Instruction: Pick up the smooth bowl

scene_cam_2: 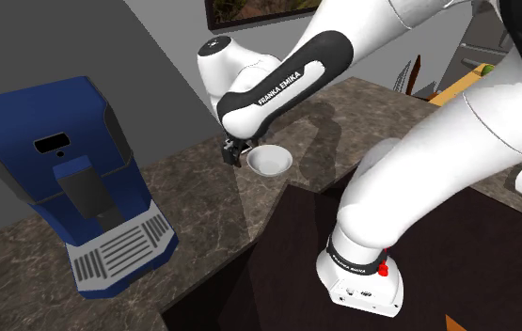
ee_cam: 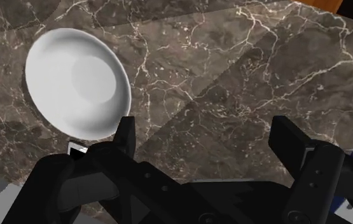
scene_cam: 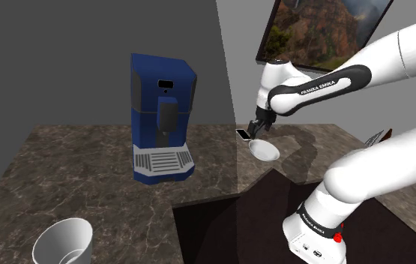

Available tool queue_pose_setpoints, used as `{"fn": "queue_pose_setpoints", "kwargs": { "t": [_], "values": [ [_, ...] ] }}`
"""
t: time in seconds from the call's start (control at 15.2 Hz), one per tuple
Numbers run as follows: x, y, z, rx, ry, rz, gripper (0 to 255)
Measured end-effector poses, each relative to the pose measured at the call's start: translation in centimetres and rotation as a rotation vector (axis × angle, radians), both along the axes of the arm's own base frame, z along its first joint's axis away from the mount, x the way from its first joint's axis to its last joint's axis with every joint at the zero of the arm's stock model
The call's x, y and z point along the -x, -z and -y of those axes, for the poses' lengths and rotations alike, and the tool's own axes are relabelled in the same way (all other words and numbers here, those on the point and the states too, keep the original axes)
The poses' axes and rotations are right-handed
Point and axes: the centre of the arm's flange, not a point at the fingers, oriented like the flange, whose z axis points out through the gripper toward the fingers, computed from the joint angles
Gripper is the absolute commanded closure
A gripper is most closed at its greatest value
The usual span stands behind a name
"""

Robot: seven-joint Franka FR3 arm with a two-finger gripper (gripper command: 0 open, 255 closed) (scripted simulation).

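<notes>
- Black two-finger gripper point(ee_cam: 208, 143), aimed down at the counter, fingers spread wide apart, bare stone in the gap, nothing clasped.
- Just beside the outer face of one finger point(ee_cam: 126, 132), outside the gap: the smooth bowl point(ee_cam: 78, 83), plain white, shallow, upright and empty.
- Under both gripper and bowl: a dark marble countertop point(ee_cam: 232, 70) with pale veins.
- From the shoulder view, gripper close above the bowl, over its rim rather than its middle. Touching or just clear of the rim: cannot tell.
- Progress, as a judgement: approach largely done, grasp not yet made, lift not begun.
- Likely left to do: a small sideways shift to bring the rim between the fingers, then lowering, closing and raising.
- Wrist view: clearest on the spread of the fingers and on the bowl's offset from the gap.
- Shoulder view, farther out from the gripper: a blue coffee machine point(scene_cam: 161, 120) well apart on the same counter, a white cup point(scene_cam: 64, 241) farther off again near the counter's front corner, and a framed landscape picture point(scene_cam: 322, 30) on the wall behind the arm.
- Second exterior view: a steeper look down onto the white forearm arching over the bowl and into the bowl's hollow.
</notes>
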Motion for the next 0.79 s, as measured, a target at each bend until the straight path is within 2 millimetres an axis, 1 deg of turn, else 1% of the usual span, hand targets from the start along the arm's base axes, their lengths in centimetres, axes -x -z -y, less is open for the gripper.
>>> {"fn": "queue_pose_setpoints", "kwargs": {
  "t": [0.13,0.4,0.46,0.79],
  "values": [
    [-0.8,2.3,1.4,0.028,0.003,-0.004,0],
    [-1.4,7.1,3.6,0.081,0.006,-0.011,0],
    [-1.9,8.2,4.3,0.095,0.006,-0.012,0],
    [-2.8,13.4,7.5,0.162,0.01,-0.021,0]
  ]
}}
